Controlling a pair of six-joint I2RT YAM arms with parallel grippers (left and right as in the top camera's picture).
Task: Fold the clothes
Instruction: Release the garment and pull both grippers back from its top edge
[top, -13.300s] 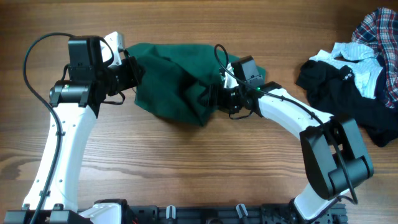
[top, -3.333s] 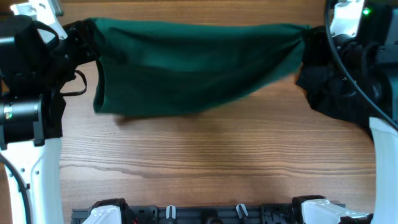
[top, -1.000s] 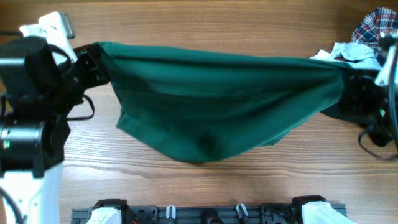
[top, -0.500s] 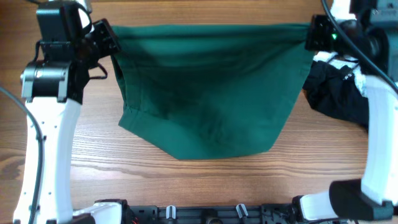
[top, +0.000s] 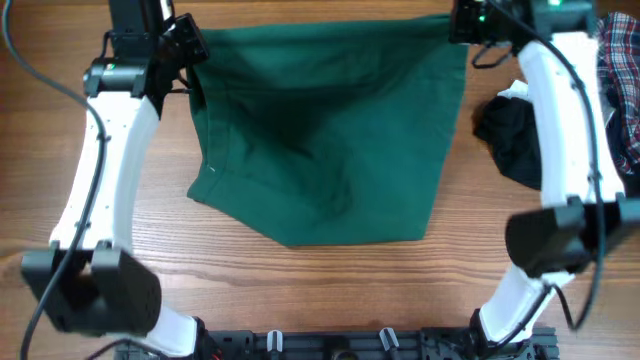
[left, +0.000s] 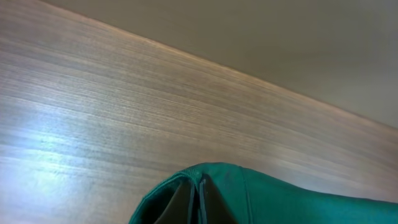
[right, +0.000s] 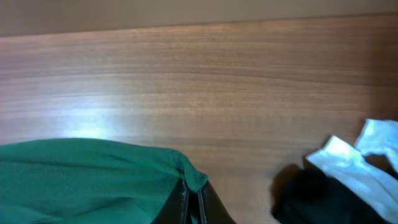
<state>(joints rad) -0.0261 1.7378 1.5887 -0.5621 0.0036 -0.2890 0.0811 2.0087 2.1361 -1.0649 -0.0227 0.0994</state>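
So the left gripper (top: 186, 44) sits at the top left corner of the dark green fabric garment (top: 320, 130), and in the left wrist view its dark fingers (left: 186, 202) look pressed together with green cloth bunched right around them, so I'd call that a pinch on the corner. The garment is spread across the brown wooden table (top: 300, 295), top edge stretched fairly straight between the two arms. The lower edge isn't square though: it cuts in at an angle at the bottom left and there are soft wrinkles through the middle. Over at the garment's top right corner, the right gripper (top: 462, 22) is doing the same thing, fingers (right: 193, 202) shut on a little fold of green. Just right of the garment there's a crumpled black garment (top: 510, 140) with a white cloth piece (top: 515, 92) on it, and further right a red-and-blue plaid shirt (top: 622, 55). My guess is we're at the flatten-it-out stage before the first fold. What worries me: both grips are on tiny bits of fabric, so a sharp tug could pop a corner loose and the whole side collapses. If the arms drop at different rates, that skewed lower edge gets baked into a crooked fold. And the right arm runs right beside the black garment, so a sloppy swing could snag it and drag it onto the green one.
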